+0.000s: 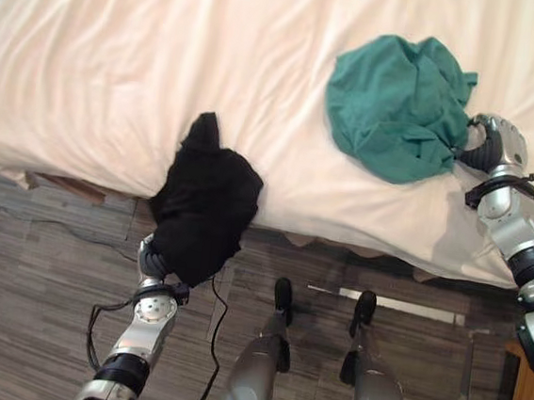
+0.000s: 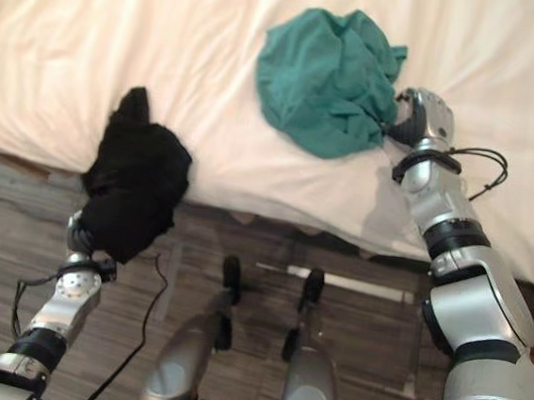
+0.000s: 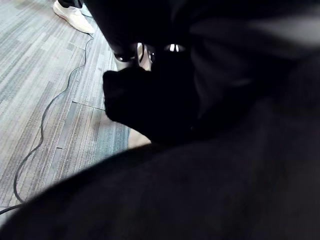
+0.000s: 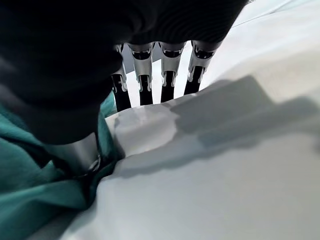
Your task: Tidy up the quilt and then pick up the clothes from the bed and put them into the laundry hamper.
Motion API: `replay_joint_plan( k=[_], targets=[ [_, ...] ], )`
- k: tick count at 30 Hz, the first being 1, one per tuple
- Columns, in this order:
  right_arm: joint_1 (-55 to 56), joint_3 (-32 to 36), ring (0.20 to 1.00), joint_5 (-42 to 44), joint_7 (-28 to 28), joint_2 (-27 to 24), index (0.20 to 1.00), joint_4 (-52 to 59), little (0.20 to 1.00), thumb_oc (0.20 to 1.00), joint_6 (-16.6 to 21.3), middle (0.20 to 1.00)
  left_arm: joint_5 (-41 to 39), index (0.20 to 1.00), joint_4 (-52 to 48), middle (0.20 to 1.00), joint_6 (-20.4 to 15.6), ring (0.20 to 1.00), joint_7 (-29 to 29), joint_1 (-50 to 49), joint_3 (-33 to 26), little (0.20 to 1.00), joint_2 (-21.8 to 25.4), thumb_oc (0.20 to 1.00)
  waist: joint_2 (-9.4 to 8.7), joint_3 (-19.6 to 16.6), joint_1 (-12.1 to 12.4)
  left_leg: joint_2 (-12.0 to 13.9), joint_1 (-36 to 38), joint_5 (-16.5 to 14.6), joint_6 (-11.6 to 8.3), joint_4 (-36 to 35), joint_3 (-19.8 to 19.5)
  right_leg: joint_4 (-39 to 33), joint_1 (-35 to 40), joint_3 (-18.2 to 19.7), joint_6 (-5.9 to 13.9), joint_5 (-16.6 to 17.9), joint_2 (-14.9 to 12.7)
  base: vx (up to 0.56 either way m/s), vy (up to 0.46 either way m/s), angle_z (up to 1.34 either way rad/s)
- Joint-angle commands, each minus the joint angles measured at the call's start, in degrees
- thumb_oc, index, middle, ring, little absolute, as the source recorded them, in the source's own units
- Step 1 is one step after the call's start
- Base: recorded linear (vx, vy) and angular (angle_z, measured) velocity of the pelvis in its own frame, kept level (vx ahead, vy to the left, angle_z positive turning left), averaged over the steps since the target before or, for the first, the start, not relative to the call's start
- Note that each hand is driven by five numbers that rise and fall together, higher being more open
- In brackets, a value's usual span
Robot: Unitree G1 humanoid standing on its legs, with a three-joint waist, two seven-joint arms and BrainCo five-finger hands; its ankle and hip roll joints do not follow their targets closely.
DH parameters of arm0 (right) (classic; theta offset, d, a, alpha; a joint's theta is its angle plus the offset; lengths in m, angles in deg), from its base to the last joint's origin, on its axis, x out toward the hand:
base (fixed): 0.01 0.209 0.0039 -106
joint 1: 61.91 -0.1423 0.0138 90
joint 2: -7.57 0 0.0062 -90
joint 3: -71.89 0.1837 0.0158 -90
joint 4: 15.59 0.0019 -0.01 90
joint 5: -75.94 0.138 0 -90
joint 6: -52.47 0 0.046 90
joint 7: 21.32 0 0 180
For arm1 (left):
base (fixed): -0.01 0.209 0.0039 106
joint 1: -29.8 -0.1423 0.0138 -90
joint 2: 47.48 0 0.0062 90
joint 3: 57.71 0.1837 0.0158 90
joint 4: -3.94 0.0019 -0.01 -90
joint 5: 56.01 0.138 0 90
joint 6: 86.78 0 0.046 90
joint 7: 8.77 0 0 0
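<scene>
Clearly both clothes are light, limp stuff best bunched at a thick fold: the black garment (image 1: 202, 203) drapes over the left hand (image 1: 153, 258), fingers hidden, while the right hand (image 2: 417, 115) is closing on the green shirt (image 2: 321, 78) at its near edge on the bed (image 1: 100, 70).

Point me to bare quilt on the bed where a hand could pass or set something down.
Free: the wide stretch of quilt left of the green garment, above the black garment. Crowded: the near edge, where the left hand is under the black garment, and beside the green garment, where the right hand sits.
</scene>
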Motion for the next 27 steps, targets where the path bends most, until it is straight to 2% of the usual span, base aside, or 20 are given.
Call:
replay_joint_plan(
  k=[1,5,6,9,11,12,18,22,25,27],
  targets=[
    [8.8,1.1,0.200,8.1,-6.0,6.1,0.200,-2.4,0.200,0.200,-0.3,0.200,0.8,0.200,-3.1,0.200,-1.9,0.200,-1.2,1.5,2.3,0.200,3.4,0.200,-3.58,-2.7,1.5,-1.0,3.2,-6.5,-3.11,-0.3,2.6,5.1,0.7,1.9,5.39,-7.5,-2.9,0.05,0.058,0.15],
    [24.0,12.3,0.200,21.7,-6.5,12.5,0.200,4.6,0.200,0.200,2.5,0.200,2.5,0.200,-4.8,0.200,-1.0,0.200,-3.1,-0.7,1.4,0.200,2.8,0.200,-6.07,-6.1,-0.4,-1.5,6.8,-8.4,-2.15,-0.3,3.2,3.9,4.2,2.2,5.83,-7.1,-3.1,0.06,0.056,0.08],
    [24.1,12.4,0.200,21.7,-6.5,12.5,0.200,4.7,0.200,0.200,2.5,0.200,2.5,0.200,-4.8,0.200,-1.0,0.200,-3.1,-0.8,1.4,0.200,2.8,0.200,-6.12,-6.2,-0.3,-1.5,6.6,-8.3,-2.13,-0.3,3.2,3.8,4.1,2.2,5.81,-7.0,-3.1,0.04,0.047,-0.06],
    [38.8,22.5,0.200,39.4,-12.4,19.3,0.200,11.8,0.200,0.200,6.3,0.200,3.6,0.200,-4.5,0.200,0.1,0.200,-6.0,-4.6,-1.5,0.200,2.0,0.200,-8.15,-10.1,-3.6,-1.7,10.6,-10.0,-1.54,-0.3,4.8,2.6,7.2,3.5,6.42,-6.5,-3.0,0.10,0.109,-0.19],
    [41.5,24.3,0.200,42.8,-13.8,20.6,0.200,13.2,0.200,0.200,6.8,0.200,3.6,0.200,-4.4,0.200,0.4,0.200,-6.5,-5.6,-2.2,0.200,1.5,0.200,-8.54,-11.3,-4.2,-1.8,11.2,-10.3,-1.43,-0.3,5.2,2.1,7.5,4.1,6.51,-6.1,-2.9,0.08,0.104,-0.18],
    [46.2,27.1,0.200,46.9,-15.6,22.1,0.200,15.9,0.200,0.200,7.7,0.200,3.6,0.200,-4.1,0.200,0.6,0.200,-7.2,-6.9,-3.3,0.200,0.7,0.200,-9.03,-13.0,-5.6,-1.8,12.6,-10.9,-1.38,-0.3,6.0,1.6,8.5,4.9,6.82,-5.8,-2.9,0.07,0.108,-0.29],
    [54.7,33.1,0.200,55.0,-18.0,25.5,0.200,25.1,0.200,0.200,9.1,0.200,3.6,0.200,-4.1,0.200,1.0,0.200,-7.7,-10.5,-6.0,0.200,-1.2,0.200,-10.31,-16.6,-8.6,-1.6,15.6,-12.3,-1.32,-0.3,8.3,1.2,10.2,6.8,7.58,-5.2,-2.9,0.04,0.078,-0.36],
    [58.0,35.1,0.200,56.6,-18.2,27.0,0.200,27.8,0.200,0.200,9.5,0.200,3.4,0.200,-3.6,0.200,1.2,0.200,-7.1,-11.2,-7.1,0.200,-1.9,0.200,-10.68,-17.6,-9.4,-1.4,16.7,-12.5,-1.35,-0.3,8.7,1.8,10.9,7.2,7.47,-5.5,-2.7,0.00,0.030,-0.27],
    [60.7,35.0,0.200,54.3,-18.0,27.7,0.200,29.5,0.200,0.200,8.9,0.200,3.1,0.200,-5.4,0.200,1.1,0.200,-6.0,-12.0,-8.5,0.200,-2.4,0.200,-10.86,-17.5,-9.9,-1.4,16.7,-12.3,-1.00,-0.3,8.1,5.4,10.0,8.5,7.22,-6.1,-2.5,-0.07,-0.011,0.03],
    [61.0,35.0,0.200,52.5,-17.4,28.4,0.200,29.5,0.200,0.200,9.0,0.200,3.0,0.200,-6.7,0.200,0.8,0.200,-5.5,-12.8,-8.9,0.200,-2.8,0.200,-10.53,-16.8,-10.4,-1.2,16.5,-12.3,-0.53,-0.3,7.2,8.3,8.4,12.7,7.50,-6.3,-1.5,-0.06,-0.010,0.03]
  ],
)
